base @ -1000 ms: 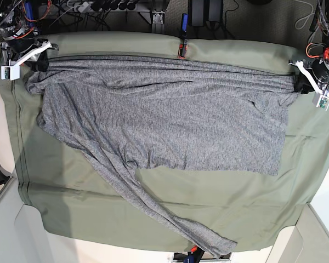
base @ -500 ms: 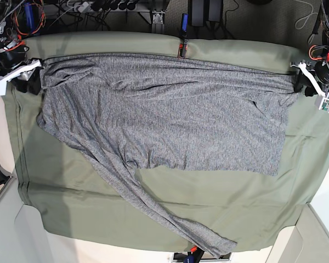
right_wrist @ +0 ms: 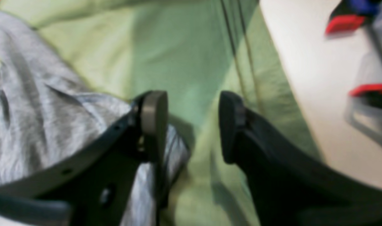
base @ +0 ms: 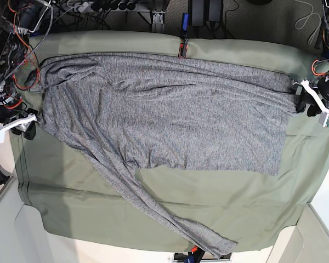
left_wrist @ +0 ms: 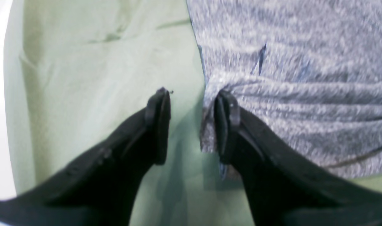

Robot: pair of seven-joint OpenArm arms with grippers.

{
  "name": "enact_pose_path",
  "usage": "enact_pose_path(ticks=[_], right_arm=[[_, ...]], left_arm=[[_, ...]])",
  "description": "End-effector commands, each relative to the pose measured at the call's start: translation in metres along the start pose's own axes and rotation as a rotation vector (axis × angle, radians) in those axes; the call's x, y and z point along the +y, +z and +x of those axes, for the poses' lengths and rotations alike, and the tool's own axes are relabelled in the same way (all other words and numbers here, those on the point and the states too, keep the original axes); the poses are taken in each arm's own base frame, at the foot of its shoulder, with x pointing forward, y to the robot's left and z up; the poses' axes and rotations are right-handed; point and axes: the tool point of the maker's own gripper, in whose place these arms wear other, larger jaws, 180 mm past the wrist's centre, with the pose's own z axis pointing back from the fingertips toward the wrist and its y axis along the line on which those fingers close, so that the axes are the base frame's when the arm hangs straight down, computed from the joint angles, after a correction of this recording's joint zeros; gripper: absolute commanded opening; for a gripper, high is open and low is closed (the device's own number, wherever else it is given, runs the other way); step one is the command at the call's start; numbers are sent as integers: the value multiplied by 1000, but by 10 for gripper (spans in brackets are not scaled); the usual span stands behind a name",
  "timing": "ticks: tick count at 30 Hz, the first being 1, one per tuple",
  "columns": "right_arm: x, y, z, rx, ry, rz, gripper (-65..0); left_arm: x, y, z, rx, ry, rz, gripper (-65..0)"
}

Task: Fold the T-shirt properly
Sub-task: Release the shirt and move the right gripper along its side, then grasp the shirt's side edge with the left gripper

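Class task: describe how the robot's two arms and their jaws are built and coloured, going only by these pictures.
Both grippers, left and right, have black curved jaws with flat inner pads; one right pad looks greyish. From the base view, each wrist carries a white bracket. Red, orange and black cables run loosely along the arms.

The T-shirt [base: 164, 115] covered most of the far half of the table [base: 219, 203], lying low and flat, with one long sleeve [base: 153, 213] running diagonally toward the near edge. Bare cloth lay open on both sides of that sleeve. Cables and clamps [base: 181, 44] crowded the far edge. The left tool [left_wrist: 192, 125] stood parted over bare cloth beside the shirt's edge; the right tool [right_wrist: 192, 125] likewise.
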Motion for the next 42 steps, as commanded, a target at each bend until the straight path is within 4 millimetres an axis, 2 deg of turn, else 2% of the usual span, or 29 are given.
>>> enact_pose_path(ticks=[1,6,8,11,13,16,18,21,25,27,33,36,42], right_arm=[[1,-3,21,-49,9,13,-380],[30,-19,-2,31,56,93,-380],[43,-22,-9,55,85,118,-380],[45,-25,-15,81,121,98,-380],[42,-25,-16,85,130,82,-380],[38,-25,-15,83,128,71,-380],[36,-24,-14,80,123,64,-380],[31,-23,-13,78,119,53,-380],[27,-22,-11,74,116,43,-380],[27,-22,-11,73,116,42,-380],[28,-22,-11,71,111,48,-380],[32,-23,-12,69,92,73,-380],[34,-25,-19,86,91,89,-381]], left_arm=[[9,4,16,-41,-16,21,-381],[5,4,11,-16,-27,-2,-380],[-6,6,0,46,-44,-71,-380],[-17,13,-24,157,-58,-150,-377],[-19,18,-40,224,-64,-162,-326],[-21,21,-53,255,-56,-163,-246],[-15,21,-55,269,-40,-126,-246],[14,24,-60,305,-21,21,-246],[28,33,-57,289,25,51,-246],[32,36,-48,246,49,45,-246],[56,48,5,-22,147,71,-246],[50,45,19,-60,126,35,-246],[32,23,22,-46,85,-10,-246]])
